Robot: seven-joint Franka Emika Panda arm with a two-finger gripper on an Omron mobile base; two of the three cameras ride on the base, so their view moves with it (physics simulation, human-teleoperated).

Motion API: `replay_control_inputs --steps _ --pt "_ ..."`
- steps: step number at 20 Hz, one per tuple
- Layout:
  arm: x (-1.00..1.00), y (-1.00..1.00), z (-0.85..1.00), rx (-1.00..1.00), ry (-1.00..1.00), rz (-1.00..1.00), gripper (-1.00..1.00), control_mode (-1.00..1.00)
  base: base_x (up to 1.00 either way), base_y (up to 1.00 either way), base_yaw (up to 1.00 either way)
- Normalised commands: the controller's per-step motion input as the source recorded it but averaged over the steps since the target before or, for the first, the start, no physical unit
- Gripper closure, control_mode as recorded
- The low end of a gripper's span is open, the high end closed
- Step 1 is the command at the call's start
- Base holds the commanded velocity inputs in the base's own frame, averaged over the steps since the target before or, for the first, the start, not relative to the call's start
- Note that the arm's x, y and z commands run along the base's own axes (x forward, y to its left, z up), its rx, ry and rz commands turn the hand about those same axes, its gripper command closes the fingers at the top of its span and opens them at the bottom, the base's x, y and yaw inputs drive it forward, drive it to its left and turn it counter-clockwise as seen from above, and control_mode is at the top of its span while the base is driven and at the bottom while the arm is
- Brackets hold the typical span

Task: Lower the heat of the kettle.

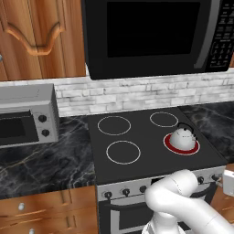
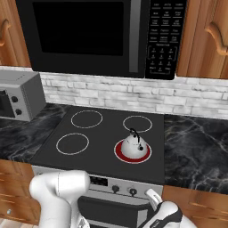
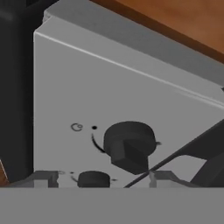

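At the stove's front panel [image 3: 131, 87], fingers [image 3: 43, 179] flank a dark knob [image 3: 129, 146]

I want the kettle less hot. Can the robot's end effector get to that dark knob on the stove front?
Probably yes. The end effector looks open, right before the dark knob on the stove's front panel, nothing between them.

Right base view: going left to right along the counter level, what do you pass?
Toaster oven → front-left burner ring → back-left burner ring → kettle on the glowing red burner → dark marble counter.
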Motion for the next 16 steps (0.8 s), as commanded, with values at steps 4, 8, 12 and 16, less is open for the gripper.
replay_control_inputs --steps 4,8,12,16 --pt "0.02 -0.31 0.14 0.00 0.00 0.00 -1.00 -1.00 0.00 0.00 0.00" --pt "0.00 -0.29 0.10 0.00 0.00 0.00 -1.00 -1.00 0.00 0.00 0.00" --pt "0.00 -0.28 0.14 0.00 0.00 0.00 -1.00 -1.00 0.00 0.00 0.00" --pt "0.01 -0.26 0.16 0.00 0.00 0.00 -1.00 -1.00 0.00 0.00 0.00"
